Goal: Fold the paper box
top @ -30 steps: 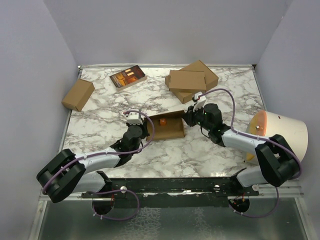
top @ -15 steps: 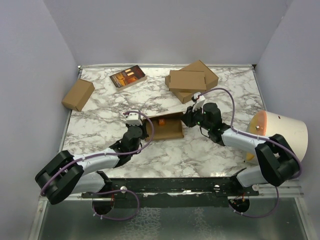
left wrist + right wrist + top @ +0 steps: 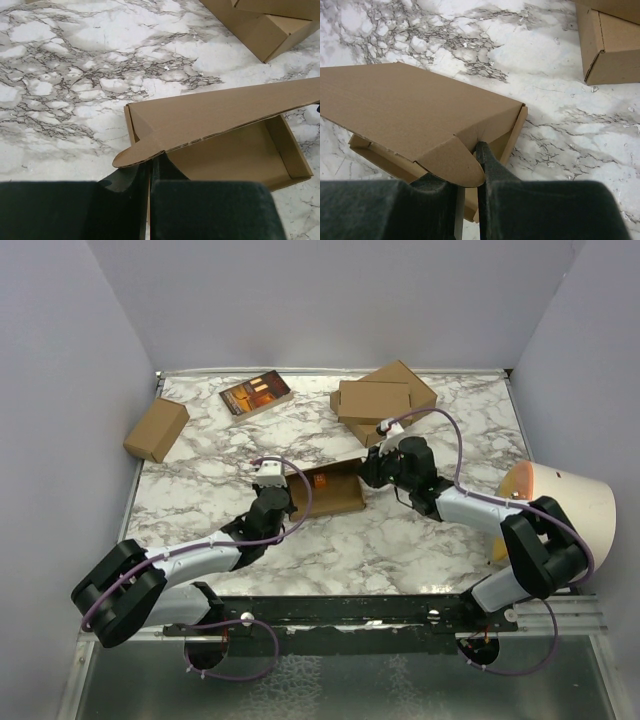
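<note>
You have the paper box (image 3: 335, 492) lying near the middle of the marble table (image 3: 200, 470). Its tray sits flat and its lid is tilted up over the far side.

Your left gripper (image 3: 291, 503) is at the box's 9 o'clock end. In the left wrist view its jaws are pressed together just under the lid's rounded ear (image 3: 131, 154), with a thin sliver of cardboard showing in the slit between them, so it is pinching the box (image 3: 235, 147) there.

Your right gripper (image 3: 366, 473) is at the box's 2 o'clock corner. It is narrowed onto the lid's other rounded side flap (image 3: 455, 167). That flap lies across one finger, and the other fingertip (image 3: 481, 150) touches the fold under the lid.

The stacked boxes (image 3: 375, 400) sit apart at 1 o'clock.
</note>
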You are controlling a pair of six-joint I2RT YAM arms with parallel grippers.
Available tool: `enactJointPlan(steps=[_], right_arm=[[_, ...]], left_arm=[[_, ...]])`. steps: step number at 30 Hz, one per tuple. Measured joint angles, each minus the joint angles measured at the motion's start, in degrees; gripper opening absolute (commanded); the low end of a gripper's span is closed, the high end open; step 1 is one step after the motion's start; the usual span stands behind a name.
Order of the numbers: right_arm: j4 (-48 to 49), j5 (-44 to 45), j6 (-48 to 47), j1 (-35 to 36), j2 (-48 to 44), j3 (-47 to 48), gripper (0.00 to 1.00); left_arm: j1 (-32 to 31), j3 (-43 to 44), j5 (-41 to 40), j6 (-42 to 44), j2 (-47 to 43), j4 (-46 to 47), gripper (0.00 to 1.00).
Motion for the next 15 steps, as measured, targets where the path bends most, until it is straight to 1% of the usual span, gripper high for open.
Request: enactJointPlan(steps=[9, 15], right_arm=[[-1.0, -0.4, -5.5, 0.1, -0.3, -0.9, 0.12], [-3.7, -3.2, -9.5, 1.2, -1.8, -4.1, 0.17]], left_arm=[[0.0, 0.3, 0.5, 1.2, 0.3, -0.8, 0.0], [-0.1, -1.0, 3.4, 1.5, 0.3, -0.8, 0.0]])
